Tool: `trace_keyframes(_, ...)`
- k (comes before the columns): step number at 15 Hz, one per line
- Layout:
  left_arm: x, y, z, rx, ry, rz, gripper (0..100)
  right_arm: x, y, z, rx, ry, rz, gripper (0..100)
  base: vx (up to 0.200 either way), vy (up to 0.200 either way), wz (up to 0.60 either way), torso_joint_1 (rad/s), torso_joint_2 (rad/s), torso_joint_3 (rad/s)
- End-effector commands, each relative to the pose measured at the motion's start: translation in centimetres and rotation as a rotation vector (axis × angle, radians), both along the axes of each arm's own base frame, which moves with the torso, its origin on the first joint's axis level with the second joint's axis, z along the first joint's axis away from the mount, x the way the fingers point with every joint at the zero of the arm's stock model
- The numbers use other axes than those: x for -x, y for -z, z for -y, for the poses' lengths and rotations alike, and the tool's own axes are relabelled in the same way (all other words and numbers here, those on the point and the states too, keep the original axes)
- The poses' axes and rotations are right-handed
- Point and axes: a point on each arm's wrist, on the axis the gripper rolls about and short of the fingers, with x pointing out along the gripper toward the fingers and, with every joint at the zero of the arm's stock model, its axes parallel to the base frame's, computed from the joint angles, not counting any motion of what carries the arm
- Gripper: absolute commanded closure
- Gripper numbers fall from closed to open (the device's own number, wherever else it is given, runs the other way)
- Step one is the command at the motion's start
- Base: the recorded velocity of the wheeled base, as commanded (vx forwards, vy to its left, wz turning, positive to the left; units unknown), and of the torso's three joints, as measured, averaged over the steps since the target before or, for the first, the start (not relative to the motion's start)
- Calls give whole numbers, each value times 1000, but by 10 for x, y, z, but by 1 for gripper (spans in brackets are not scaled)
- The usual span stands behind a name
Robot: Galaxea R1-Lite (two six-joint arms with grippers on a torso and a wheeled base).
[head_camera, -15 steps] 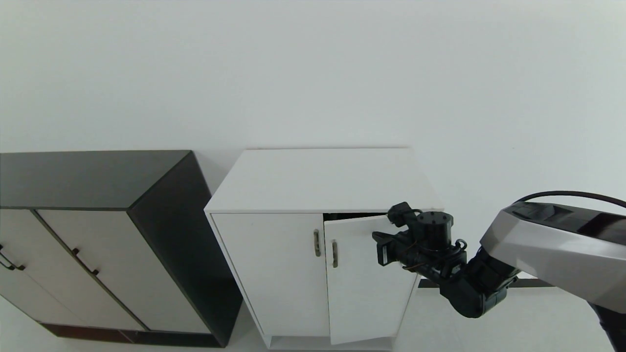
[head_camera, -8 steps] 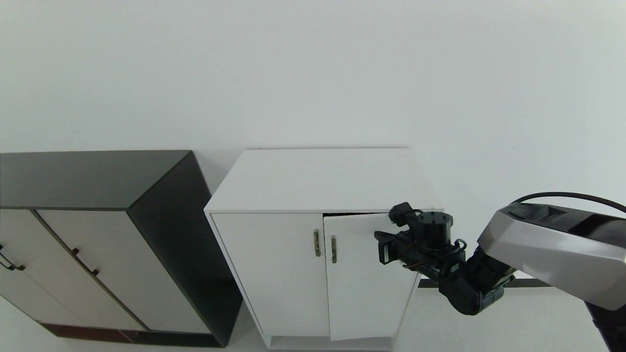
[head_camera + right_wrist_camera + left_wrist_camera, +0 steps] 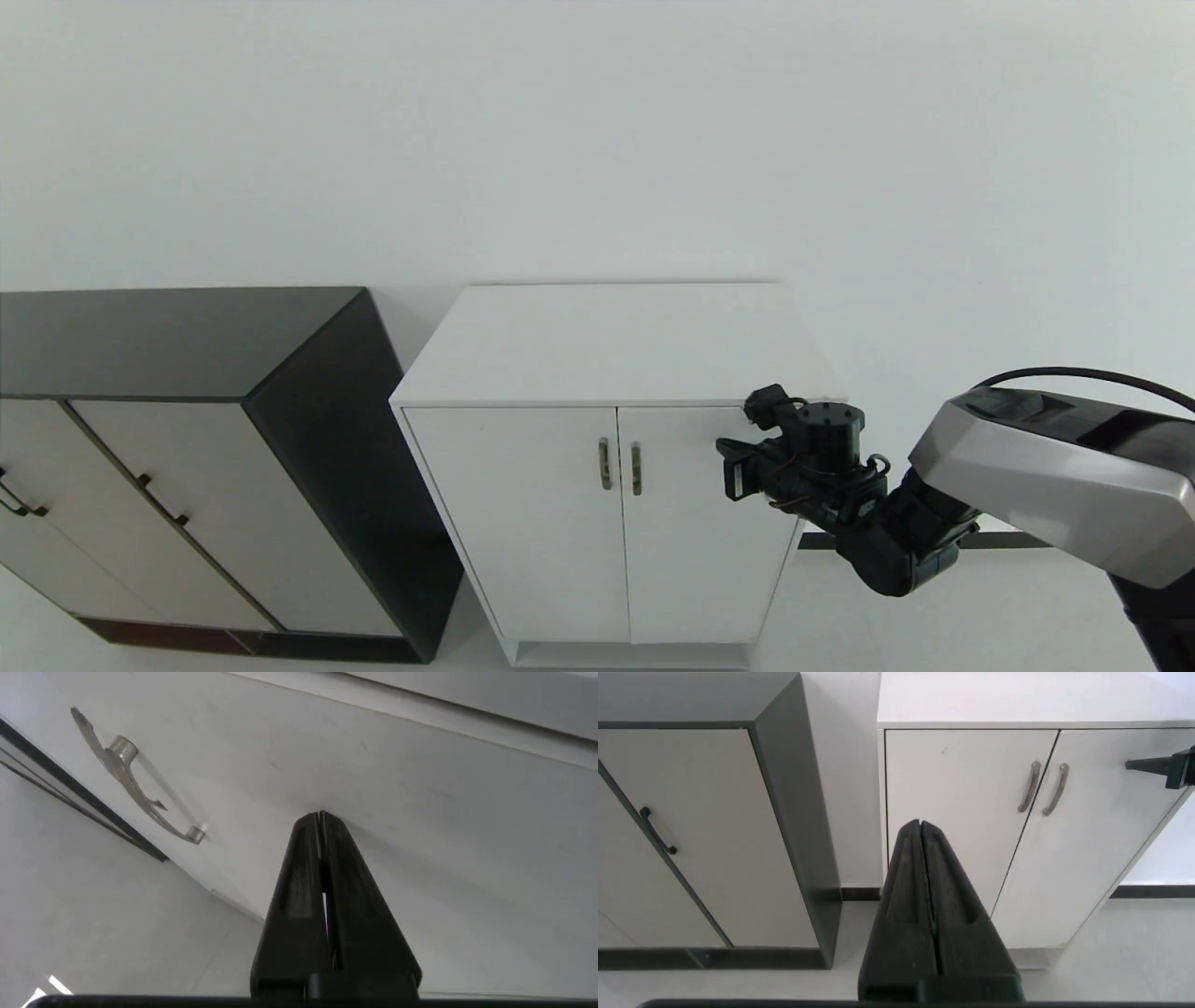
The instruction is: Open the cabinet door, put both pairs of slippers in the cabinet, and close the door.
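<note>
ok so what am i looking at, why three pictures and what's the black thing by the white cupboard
This is a two-armed robot. The wide picture comes from a camera on its head; the other two come from cameras on its wrists. The black thing is the right gripper, shut and empty, its tip against the right door of the white cabinet. Both doors are closed. The left gripper, also shut and empty, hangs farther back. A dark cabinet stands beside the white one.
</note>
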Motion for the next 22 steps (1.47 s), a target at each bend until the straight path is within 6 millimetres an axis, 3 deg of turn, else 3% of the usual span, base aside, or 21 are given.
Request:
trace_keyframes(1,0,0,0,0,-1,-1,100,-1,3,0,1,1,-2,100,0,0,0,0,0,0)
trace_keyframes(9,0,0,0,0,-1,-1,100,-6,5,1,0,16,4,100,0,0,0,0,0,0)
trace_keyframes(12,0,0,0,0,-1,-1,100,5,-6,2,1,9,3,100,0,0,0,0,0,0)
trace_keyframes(15,0,0,0,1,-1,0,100,39,-36,10,-20,0,58,100,0,0,0,0,0,0)
trace_keyframes(18,0,0,0,0,1,-1,100,77,-50,17,-20,0,83,100,0,0,0,0,0,0)
trace_keyframes(19,0,0,0,-2,2,0,100,99,-57,25,-21,16,96,100,0,0,0,0,0,0)
trace_keyframes(22,0,0,0,-2,2,0,100,140,-73,57,-2,101,107,100,0,0,0,0,0,0)
